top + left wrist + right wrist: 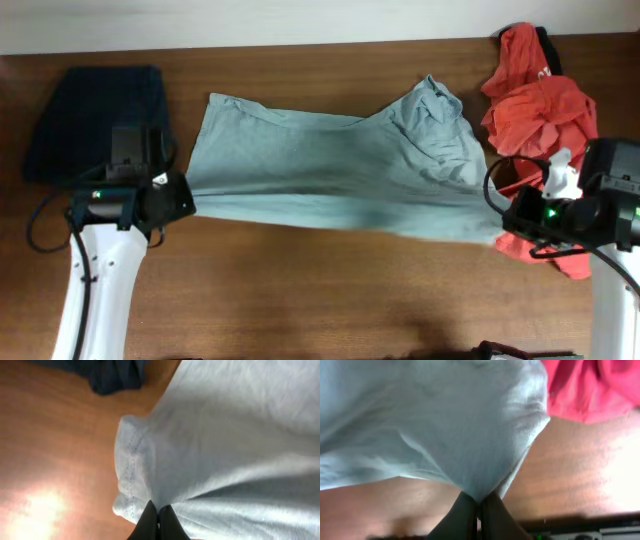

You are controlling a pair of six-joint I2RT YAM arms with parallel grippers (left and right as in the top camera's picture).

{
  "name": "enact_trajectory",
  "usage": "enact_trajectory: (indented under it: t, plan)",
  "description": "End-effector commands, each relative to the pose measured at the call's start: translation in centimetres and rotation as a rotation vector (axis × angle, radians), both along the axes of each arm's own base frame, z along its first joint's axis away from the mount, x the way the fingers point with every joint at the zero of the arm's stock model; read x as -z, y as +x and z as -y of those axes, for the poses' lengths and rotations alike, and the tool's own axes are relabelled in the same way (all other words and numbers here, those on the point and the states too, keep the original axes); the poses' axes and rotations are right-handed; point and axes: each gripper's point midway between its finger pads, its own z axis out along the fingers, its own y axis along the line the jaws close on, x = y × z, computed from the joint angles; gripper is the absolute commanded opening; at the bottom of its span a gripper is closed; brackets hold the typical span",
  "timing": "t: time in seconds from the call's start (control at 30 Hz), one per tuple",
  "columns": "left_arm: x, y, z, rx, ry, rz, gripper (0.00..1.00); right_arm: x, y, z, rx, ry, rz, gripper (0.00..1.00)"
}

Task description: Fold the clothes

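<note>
1. The grey-blue shirt (pixel 330 170) lies spread left-right across the mid counter (pixel 330 300). Its near edge is pulled taut betw. the two arms.
2. The left claw (pixel 158 512) is clamped on the shirt's near-left hemmed corner. Wrist view shows cloth bunching into the pinch.
3. The right claw (pixel 479 505) is likewise pinched tight on the near-right corner. Fabric drapes off it, just beside the red garment (pixel 535 105).
4. Why held so: a grip at each end of one edge keeps the cloth flat & tensioned. The edge can then prob. be carried over as one line w/o sagging.
5. The far edge looks looser and is rumpled at far right, approx. the collar area. It may need smoothing.
6. The navy garment (pixel 95 120) sits far left and looks squared up, prob. done. The red one is a heap at far right, partly under the right arm, and I judge it not yet folded.
7. My read: early in this shirt's fold. Main risk is the right claw dragging red cloth along.
</note>
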Motion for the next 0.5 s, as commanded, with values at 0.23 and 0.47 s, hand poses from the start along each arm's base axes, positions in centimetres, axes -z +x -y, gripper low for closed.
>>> enact_trajectory:
  t: [0.23,0.47]
  plan:
    - [0.8,-2.3,0.2,-0.004,-0.016,-0.093,0.01,0.4,-1.5,0.4,0.009,-0.035,-0.073,0.04]
    - [1.1,-2.4,0.8,0.008,-0.050,-0.112,0.01,1.2,-2.0,1.1,-0.002,-0.077,-0.127,0.04]
